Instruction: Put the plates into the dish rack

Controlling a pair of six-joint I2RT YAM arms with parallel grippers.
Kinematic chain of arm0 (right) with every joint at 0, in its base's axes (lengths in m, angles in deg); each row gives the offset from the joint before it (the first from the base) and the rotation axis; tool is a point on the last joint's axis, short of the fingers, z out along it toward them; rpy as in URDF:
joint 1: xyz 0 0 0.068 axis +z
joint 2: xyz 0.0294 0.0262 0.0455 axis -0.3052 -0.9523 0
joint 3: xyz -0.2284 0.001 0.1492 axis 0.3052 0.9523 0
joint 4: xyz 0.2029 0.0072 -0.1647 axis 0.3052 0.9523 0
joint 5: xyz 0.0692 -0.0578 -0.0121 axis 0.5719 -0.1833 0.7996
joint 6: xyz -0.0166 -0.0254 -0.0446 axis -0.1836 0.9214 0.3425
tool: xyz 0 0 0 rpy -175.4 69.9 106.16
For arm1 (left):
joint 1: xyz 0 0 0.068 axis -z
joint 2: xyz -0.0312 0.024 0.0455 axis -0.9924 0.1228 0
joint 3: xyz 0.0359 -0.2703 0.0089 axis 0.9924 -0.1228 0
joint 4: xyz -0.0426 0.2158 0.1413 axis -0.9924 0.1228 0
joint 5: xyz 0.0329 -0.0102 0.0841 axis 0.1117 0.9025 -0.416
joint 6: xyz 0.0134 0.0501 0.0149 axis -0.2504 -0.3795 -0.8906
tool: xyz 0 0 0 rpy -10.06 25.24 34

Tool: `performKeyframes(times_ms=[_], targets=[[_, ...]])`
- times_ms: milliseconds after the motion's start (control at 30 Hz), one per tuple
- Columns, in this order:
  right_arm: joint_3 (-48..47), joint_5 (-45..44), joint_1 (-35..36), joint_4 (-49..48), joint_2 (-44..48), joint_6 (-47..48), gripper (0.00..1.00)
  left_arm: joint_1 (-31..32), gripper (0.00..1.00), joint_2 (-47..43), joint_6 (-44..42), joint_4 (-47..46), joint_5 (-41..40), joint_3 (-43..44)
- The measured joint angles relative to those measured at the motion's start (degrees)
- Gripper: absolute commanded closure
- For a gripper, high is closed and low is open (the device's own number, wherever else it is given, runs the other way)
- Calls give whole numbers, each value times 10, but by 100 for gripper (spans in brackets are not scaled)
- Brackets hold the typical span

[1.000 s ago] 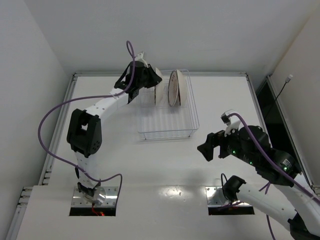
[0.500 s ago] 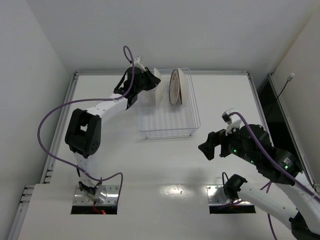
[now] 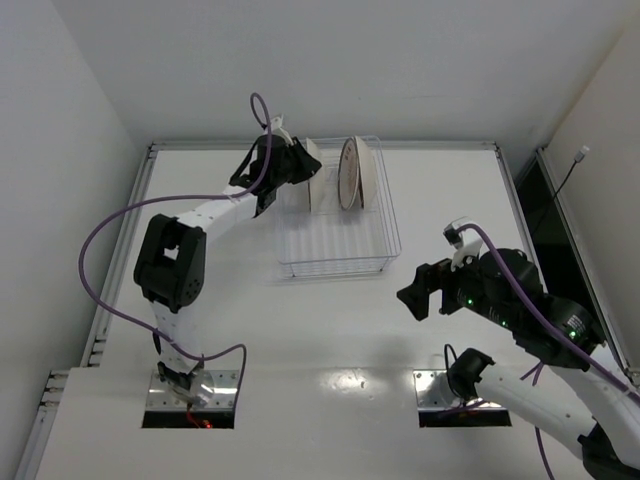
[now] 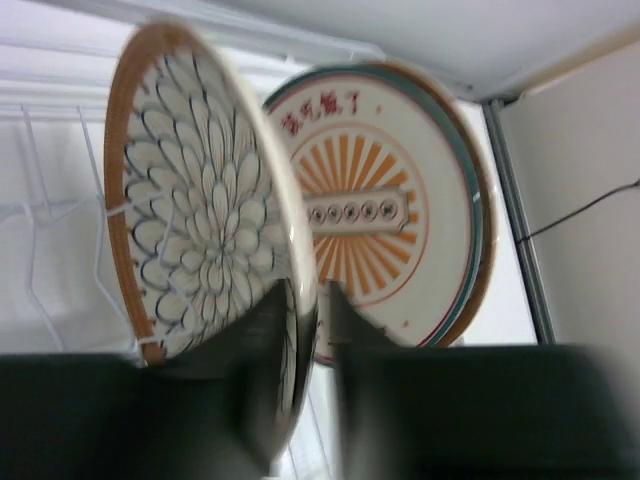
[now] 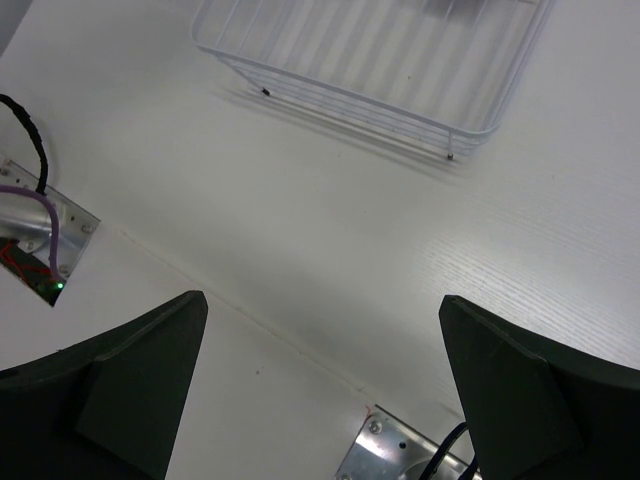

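Left claw is clamped on the rim of the petal-patterned plate, one finger on each face. I see the plate standing on edge at the far end of the dish rack, just beside the lettered plate. Right claw is spread wide and empty, above the counter near the rack.

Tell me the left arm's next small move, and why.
Probably open the left gripper and let go: it pinches the rim of the petal-patterned plate, which already stands upright in the dish rack beside the lettered plate.
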Motion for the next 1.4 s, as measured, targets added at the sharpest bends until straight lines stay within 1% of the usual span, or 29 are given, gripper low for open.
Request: performKeyframes(times_ms=[100, 133, 167, 200, 233, 267, 333, 400, 533, 667, 700, 800, 900, 1033, 1100, 1233, 1400], targets=[[0, 0, 0, 0, 0, 0, 0, 0, 51, 8, -11, 24, 13, 4], [0, 0, 0, 0, 0, 0, 0, 0, 35, 12, -13, 33, 20, 6], [0, 0, 0, 0, 0, 0, 0, 1, 28, 15, -17, 42, 24, 9], [0, 0, 0, 0, 0, 0, 0, 1, 24, 18, -17, 52, 29, 13], [0, 0, 0, 0, 0, 0, 0, 1, 11, 19, -17, 59, 35, 17], [0, 0, 0, 0, 0, 0, 0, 1, 8, 20, -21, 64, 41, 23], [0, 0, 0, 0, 0, 0, 0, 1, 7, 20, -23, 74, 52, 42], [0, 0, 0, 0, 0, -2, 0, 1, 0, 19, -24, 75, 63, 63], [0, 0, 0, -1, 0, -4, 0, 1, 0, 1, -24, 72, 83, 73], [-1, -4, 0, -1, -1, -9, 0, 0, 0, -26, -32, 97, 87, 70], [-3, -7, 0, 0, -3, -11, 0, 0, 0, -35, -39, 102, 88, 64], [-18, -36, 0, 7, -8, -22, 0, 4, 0, -107, -73, 109, 83, 9], [-31, -76, 0, 12, -5, -39, 0, 31, 0, -228, -131, 118, 42, -47], [-40, -116, 0, 16, 8, -58, 0, 90, 0, -403, -199, 138, -35, -111], [-48, -136, 0, 17, 12, -70, 0, 104, 0, -480, -226, 139, -78, -152], [-54, -171, 0, 23, 25, -90, 0, 103, 0, -577, -264, 163, -163, -232], [-63, -193, 0, 32, 30, -105, 0, 103, 0, -630, -292, 196, -232, -328]])
